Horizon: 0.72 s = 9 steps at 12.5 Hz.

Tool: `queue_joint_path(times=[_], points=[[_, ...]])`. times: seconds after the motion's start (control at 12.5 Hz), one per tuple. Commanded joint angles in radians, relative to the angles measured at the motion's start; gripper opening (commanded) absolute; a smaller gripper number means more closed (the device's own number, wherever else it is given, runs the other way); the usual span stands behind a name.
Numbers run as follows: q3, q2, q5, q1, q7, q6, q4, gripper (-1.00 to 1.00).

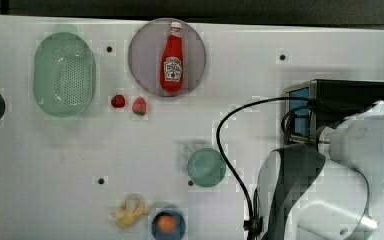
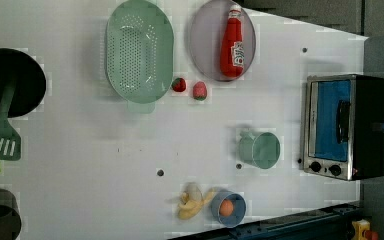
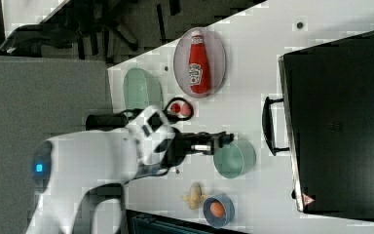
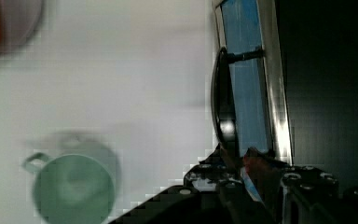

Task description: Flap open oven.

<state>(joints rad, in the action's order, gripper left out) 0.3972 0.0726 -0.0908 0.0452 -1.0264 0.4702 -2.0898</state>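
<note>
- Your black two-fingered gripper (image 4: 242, 161) has its fingers narrowly parted; whether they have reached the oven's black bar handle (image 4: 221, 100) or pinch it yet, I cannot tell.
- That narrow gap probably suits the slim bar.
- Your target, the boxy toaster oven with black top, silver frame and blue-tinted glass door (image 2: 342, 125), stands with its door closed, so the flap remains undone.
- Just in front of the oven rests a pale green handled cup (image 2: 260, 149), possibly within the door's swing.
</note>
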Motion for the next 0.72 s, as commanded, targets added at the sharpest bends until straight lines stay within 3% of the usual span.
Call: queue_joint_path(times=[0.08, 0.72], points=[[0.038, -0.038, 0.0, -0.001, -0.167, 0.135, -0.044, -0.65], [0.062, -0.204, 0.004, 0.003, -0.165, 0.311, -0.092, -0.65]])
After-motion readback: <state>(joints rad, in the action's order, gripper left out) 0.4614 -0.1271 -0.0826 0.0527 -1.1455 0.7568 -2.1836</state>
